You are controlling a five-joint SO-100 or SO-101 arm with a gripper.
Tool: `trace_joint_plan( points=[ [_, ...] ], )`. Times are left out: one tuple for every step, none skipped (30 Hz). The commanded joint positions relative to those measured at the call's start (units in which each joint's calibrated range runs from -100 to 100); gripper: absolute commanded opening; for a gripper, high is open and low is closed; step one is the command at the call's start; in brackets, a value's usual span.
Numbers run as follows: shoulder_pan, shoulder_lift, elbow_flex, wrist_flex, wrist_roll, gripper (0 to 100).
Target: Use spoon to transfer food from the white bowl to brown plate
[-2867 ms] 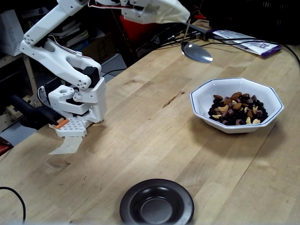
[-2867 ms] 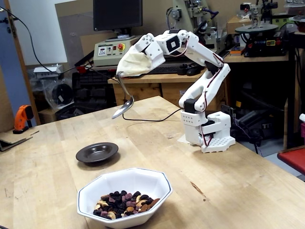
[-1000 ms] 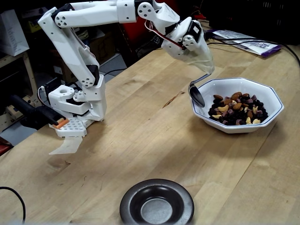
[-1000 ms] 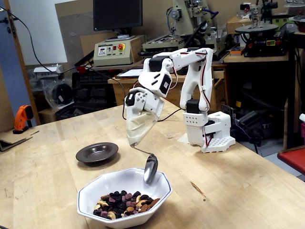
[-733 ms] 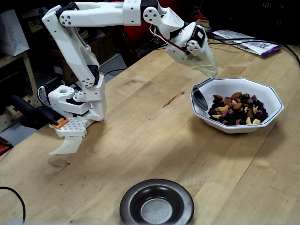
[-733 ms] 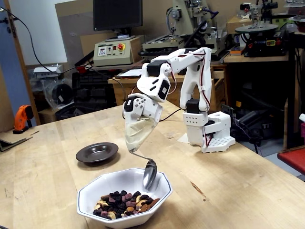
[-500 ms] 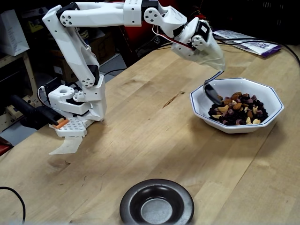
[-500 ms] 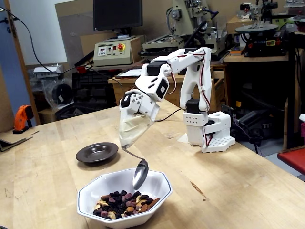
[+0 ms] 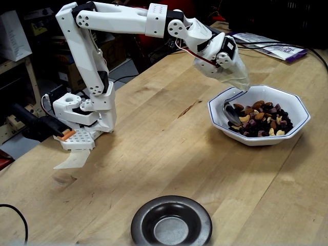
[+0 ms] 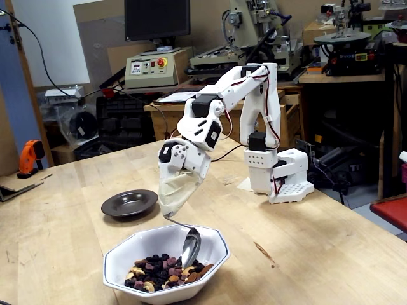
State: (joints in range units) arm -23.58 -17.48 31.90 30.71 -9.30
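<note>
The spoon [image 9: 231, 114] [image 10: 189, 245] has its silver bowl down inside the white bowl [image 9: 297, 105] [image 10: 121, 257], tip dug into the near edge of the food [image 9: 262, 119] [image 10: 162, 270], a heap of tan nuts and dark raisin-like bits that sits toward one side of that dish. Its thin handle curves up over the white bowl's rim into the gripper [image 9: 237, 77] [image 10: 173, 196], which hangs just above the rim, tilted steeply downward. The gripper is wrapped in a pale cloth-like cover, so I cannot tell how the jaws stand; the spoon's handle simply vanishes into the cover. From the white bowl the arm [image 9: 118, 15] [image 10: 245, 82] reaches back in a long bend to its white base [image 9: 82, 110] [image 10: 280, 175], which stands on the wooden table [image 9: 154, 154] [image 10: 331, 254] well apart from the dish. The brown plate [image 9: 171, 225] [image 10: 130, 203] lies well apart from the white bowl, on the table's open stretch, and looks empty, its centre glossy
</note>
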Motion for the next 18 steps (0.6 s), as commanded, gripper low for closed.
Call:
trace_joint_plan(
  points=[
    [0.3,-0.8,-4.0,-1.6,0.1,5],
    [0.3,-0.8,-3.8,-1.7,0.1,5],
    [0.3,-0.8,-3.8,-1.7,0.1,5],
    [0.3,-0.8,-3.8,-1.8,0.1,5],
    [0.3,-0.8,-4.0,-1.8,0.1,5],
    [0.3,-0.8,-4.0,-1.8,0.1,5],
    [0.3,-0.8,-3.9,-1.8,0.1,5],
    [0.3,-0.8,-3.8,-1.8,0.1,5],
    [0.3,-0.8,-3.7,-1.8,0.1,5],
    [0.3,-0.8,-3.6,-1.8,0.1,5],
    [0.3,-0.8,-3.5,-1.9,0.1,5],
    [0.3,-0.8,-3.4,-1.9,0.1,5],
    [0.3,-0.7,-3.4,-2.2,0.1,5],
    [0.3,-0.7,-3.4,-2.8,0.0,5],
    [0.3,-0.7,-3.4,-3.8,0.0,5],
    [0.4,-0.7,-3.1,-5.7,0.0,5],
    [0.4,-0.6,-2.7,-7.0,0.0,5],
    [0.4,-0.6,-1.7,-8.3,0.0,5]
  ],
)
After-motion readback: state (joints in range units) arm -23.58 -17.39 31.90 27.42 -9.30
